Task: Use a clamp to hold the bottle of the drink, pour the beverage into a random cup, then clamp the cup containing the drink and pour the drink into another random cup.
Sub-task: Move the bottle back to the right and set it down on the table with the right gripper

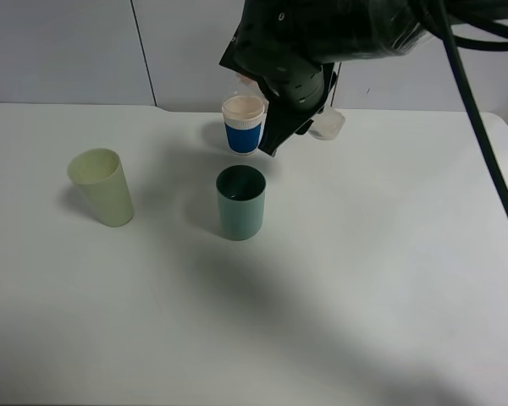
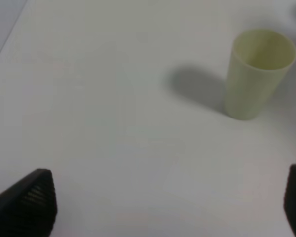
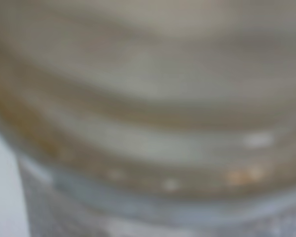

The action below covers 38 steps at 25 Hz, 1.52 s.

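The left pincer (image 2: 163,210) is hovering over the white table (image 1: 364,321) with its two black fingers (image 2: 29,202) standing wide apart and nothing between them. Ahead of it, the pale yellow-green cup (image 2: 256,74) is standing upright and casting a soft shadow; its inside is looking dry and bare.

From where I am standing, that pale cup (image 1: 102,186) is sitting toward the left of the table, and the teal cup (image 1: 240,201) is standing upright near the middle, well apart from it. The teal cup's inside is showing dark green, and I cannot tell whether anything is in it.

Behind the teal cup, a paper cup with a blue sleeve (image 1: 243,124) is standing upright. The right arm (image 1: 313,42) is hanging over the far side of the table, and its pincer (image 1: 279,127) is pointing down just beside the paper cup. The jaws are closed tight on a bottle.

The bottle (image 1: 328,124) is peeking out on the far side of that pincer as a clear rounded shape. Up close, the bottle (image 3: 148,123) is filling the right wrist view as a blur, with a brownish tint showing through its wall.
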Each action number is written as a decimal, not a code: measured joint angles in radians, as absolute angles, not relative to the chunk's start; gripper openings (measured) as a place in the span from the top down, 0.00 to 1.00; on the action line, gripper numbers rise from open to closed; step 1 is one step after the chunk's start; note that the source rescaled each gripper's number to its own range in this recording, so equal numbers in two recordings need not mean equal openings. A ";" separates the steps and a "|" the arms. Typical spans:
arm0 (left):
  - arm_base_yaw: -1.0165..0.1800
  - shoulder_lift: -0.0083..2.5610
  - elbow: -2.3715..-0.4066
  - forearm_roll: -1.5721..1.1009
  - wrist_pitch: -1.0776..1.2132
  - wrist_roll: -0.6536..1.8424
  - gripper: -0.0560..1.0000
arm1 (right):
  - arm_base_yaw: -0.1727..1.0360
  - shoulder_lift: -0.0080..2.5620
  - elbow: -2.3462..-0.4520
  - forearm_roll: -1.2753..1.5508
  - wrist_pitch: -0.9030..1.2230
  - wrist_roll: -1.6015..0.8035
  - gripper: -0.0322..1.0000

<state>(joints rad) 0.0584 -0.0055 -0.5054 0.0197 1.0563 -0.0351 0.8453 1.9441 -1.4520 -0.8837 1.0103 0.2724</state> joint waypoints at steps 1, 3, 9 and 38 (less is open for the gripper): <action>0.058 -0.005 -0.505 0.020 1.056 -0.035 0.23 | 0.836 1.944 -1.452 -0.877 1.000 0.282 0.97; 0.058 -0.005 -0.505 0.020 1.056 -0.035 0.23 | 0.817 1.944 -1.452 -0.872 0.984 0.298 0.97; 0.058 -0.005 -0.505 0.020 1.056 -0.035 0.23 | 0.763 1.944 -1.452 -0.844 0.925 0.321 0.97; 0.058 -0.005 -0.505 0.020 1.056 -0.035 0.23 | 0.495 1.942 -1.202 -0.646 0.364 0.364 0.97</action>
<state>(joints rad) 0.0584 -0.0055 -0.5054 0.0197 1.0563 -0.0346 0.4946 1.9419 -1.2017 -0.6462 0.3645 0.3639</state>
